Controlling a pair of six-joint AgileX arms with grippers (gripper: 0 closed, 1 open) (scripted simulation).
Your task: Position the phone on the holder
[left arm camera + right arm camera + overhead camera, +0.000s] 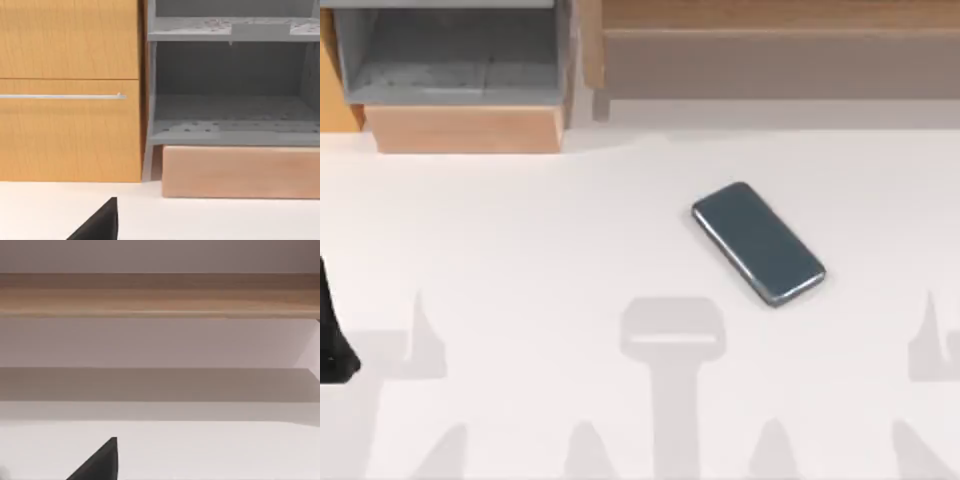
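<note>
- A rendered office-like room, plain and tidy.
- Wooden cabinet (70, 90) with a long metal handle (62, 96).
- Grey open shelf unit (232, 80) behind a bare white surface (520, 250).

One phone (758, 242) lies on the one white table (520, 230), and there is no second slab beside it. At the table's far edge, on the left, stands one grey open shelf unit (230, 80) with two compartments to count, an upper and a lower, resting on one pale wooden block (240, 172). Next to it is one orange wooden cabinet front (70, 90) carrying one thin silvery bar handle (62, 96). Along the far right side runs one long wooden rail (160, 295). One dark finger tip (100, 222) appears in the left wrist view and one (100, 462) in the right wrist view.
</note>
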